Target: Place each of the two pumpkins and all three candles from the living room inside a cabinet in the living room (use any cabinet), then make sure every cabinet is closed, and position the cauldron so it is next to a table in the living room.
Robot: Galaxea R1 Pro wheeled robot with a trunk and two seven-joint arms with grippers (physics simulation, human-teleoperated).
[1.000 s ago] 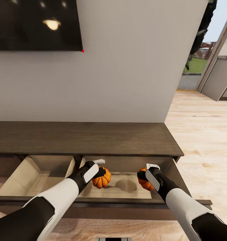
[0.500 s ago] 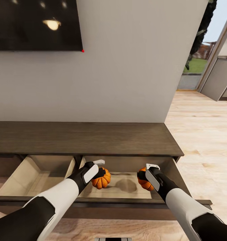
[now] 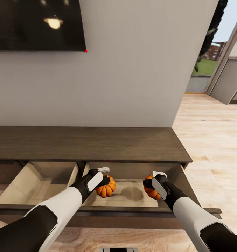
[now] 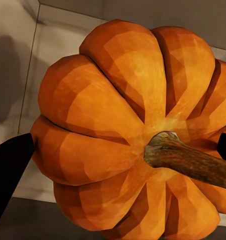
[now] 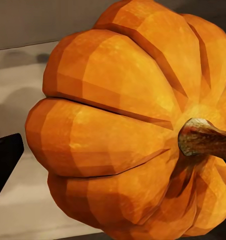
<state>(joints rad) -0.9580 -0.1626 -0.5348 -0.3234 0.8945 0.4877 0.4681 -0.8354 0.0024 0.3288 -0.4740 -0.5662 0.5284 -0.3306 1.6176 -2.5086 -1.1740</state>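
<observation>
Down at the long, low, dark brown wooden cabinet (image 3: 86, 144), two pale-wood drawers stand pulled open below its plank top. Both arms reach into the right-hand open drawer (image 3: 132, 194), the one nearest the cabinet's right end. The left gripper (image 3: 105, 179) is clamped on a small, ribbed, bright orange pumpkin (image 3: 106, 187) near that drawer's left wall, and the right gripper (image 3: 150, 182) is clamped on a second squat orange pumpkin (image 3: 151, 190) toward the drawer's right wall. A round shadow lies on the drawer floor between them. From the head view alone it is hard to tell whether either pumpkin rests on the drawer floor or hangs just above it.

The left wrist view adds what the head view cannot: the pumpkin (image 4: 128, 135) seen crown-on, its woody brown stem (image 4: 188, 160) pointing sideways, a dark fingertip (image 4: 10, 170) pressed against one flank and another at the opposite flank, with the drawer's pale floor and corner behind. The right wrist view likewise shows its pumpkin (image 5: 128, 130) close up, stem (image 5: 205, 140) sideways, one dark fingertip (image 5: 5, 160) at its side.

Only the head view takes in the left-hand open drawer (image 3: 34, 185), the black wall-mounted screen (image 3: 37, 24) on the grey wall above the cabinet, and the light wood plank floor (image 3: 213, 140) running past the cabinet's right end.
</observation>
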